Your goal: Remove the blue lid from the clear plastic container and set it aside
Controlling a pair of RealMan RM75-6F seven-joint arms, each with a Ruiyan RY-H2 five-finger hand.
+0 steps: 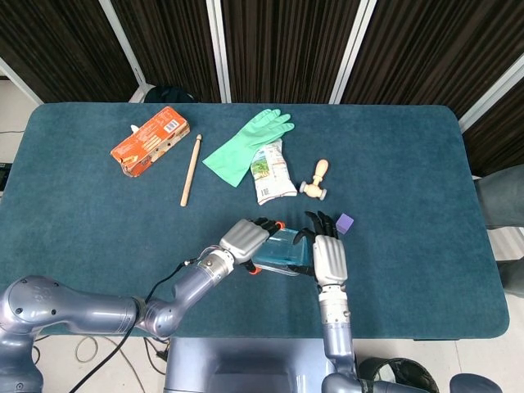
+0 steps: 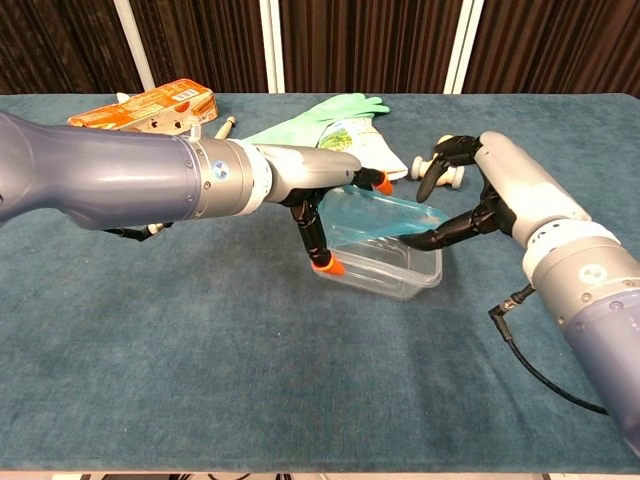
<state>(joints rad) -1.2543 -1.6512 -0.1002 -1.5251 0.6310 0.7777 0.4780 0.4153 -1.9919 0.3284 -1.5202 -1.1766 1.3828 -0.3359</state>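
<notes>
- The blue lid (image 2: pixel 385 214) sits tilted above the clear plastic container (image 2: pixel 385 268), at 6 o'clock on the tabletop (image 1: pixel 98 229).
- The right hand (image 2: pixel 478 205) pinches the lid's right edge.
- The left hand (image 2: pixel 325 215) grips the container's near-left corner.
- The lid is likely light, thin, flexible and slippery; best held by its rim.

— What is the container (image 2: pixel 385 268) made of?
— Clear, glossy plastic; the blue lid (image 2: pixel 385 212) is translucent and smooth.
— And the table (image 1: pixel 409 164)?
— Covered in matt teal cloth, slightly napped.
— The arms?
— Smooth satin grey metal, with black hands (image 2: pixel 330 215), only the left one tipped in orange rubbery pads (image 2: pixel 331 266).
— Other things?
— A matt green rubber glove (image 1: pixel 246 146), a bare wooden stick (image 1: pixel 191 169), a shiny snack packet (image 1: pixel 271 172).
</notes>
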